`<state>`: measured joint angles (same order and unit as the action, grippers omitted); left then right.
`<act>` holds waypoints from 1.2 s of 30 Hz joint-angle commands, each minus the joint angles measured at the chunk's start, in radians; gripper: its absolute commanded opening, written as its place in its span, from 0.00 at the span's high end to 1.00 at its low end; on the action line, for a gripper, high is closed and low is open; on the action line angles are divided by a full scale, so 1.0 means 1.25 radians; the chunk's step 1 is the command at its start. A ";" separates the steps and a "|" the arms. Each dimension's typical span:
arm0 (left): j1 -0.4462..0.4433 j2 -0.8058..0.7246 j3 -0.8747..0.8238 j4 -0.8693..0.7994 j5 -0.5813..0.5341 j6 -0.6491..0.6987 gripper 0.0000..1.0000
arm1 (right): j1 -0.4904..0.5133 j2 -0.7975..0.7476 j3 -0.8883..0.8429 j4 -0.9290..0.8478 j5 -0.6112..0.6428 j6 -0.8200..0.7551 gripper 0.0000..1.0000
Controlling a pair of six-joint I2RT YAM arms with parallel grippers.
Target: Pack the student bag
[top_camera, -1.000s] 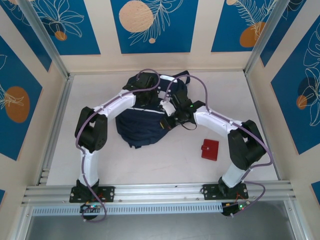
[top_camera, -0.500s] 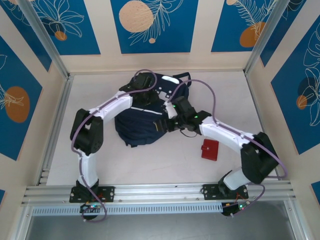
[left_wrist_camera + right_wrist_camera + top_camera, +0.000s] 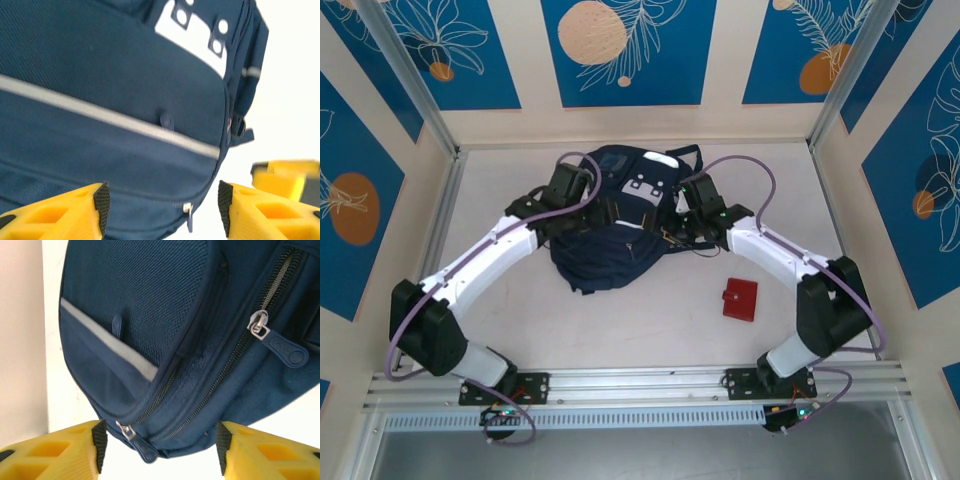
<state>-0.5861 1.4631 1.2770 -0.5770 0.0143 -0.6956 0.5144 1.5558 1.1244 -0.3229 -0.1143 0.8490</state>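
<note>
Jaws are standing spread and empty on both arms, the left gripper [image 3: 162, 200] and right gripper [image 3: 160, 440] flanking the navy striped backpack [image 3: 605, 255], which is lying centre-frame between them, long axis running top to bottom, neither arm clearly nearer.

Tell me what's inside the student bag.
Nothing of its inside shows. The student bag lies on the table, and the zippers seen from the right wrist look closed, so the fabric hides any contents.

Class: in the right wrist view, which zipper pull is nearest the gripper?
The lower zipper pull, by the right gripper; the upper zipper pull sits far higher.
</note>
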 commanded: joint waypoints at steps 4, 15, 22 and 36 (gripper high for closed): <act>-0.103 -0.024 -0.081 -0.008 -0.022 -0.008 0.40 | 0.002 0.088 0.080 -0.058 -0.061 0.139 0.52; -0.166 0.066 -0.118 0.136 -0.046 -0.087 0.57 | 0.014 0.122 0.101 -0.055 -0.063 0.150 0.68; -0.166 0.116 -0.106 0.154 -0.036 -0.102 0.63 | 0.016 0.124 0.100 -0.054 -0.068 0.151 0.72; -0.163 0.097 -0.107 0.052 -0.218 -0.079 1.00 | 0.016 0.100 0.102 -0.124 0.097 0.112 0.99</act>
<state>-0.7971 1.6295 1.1435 -0.4385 -0.1173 -0.8238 0.5358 1.7054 1.2274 -0.4049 -0.1047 1.0172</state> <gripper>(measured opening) 0.050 0.059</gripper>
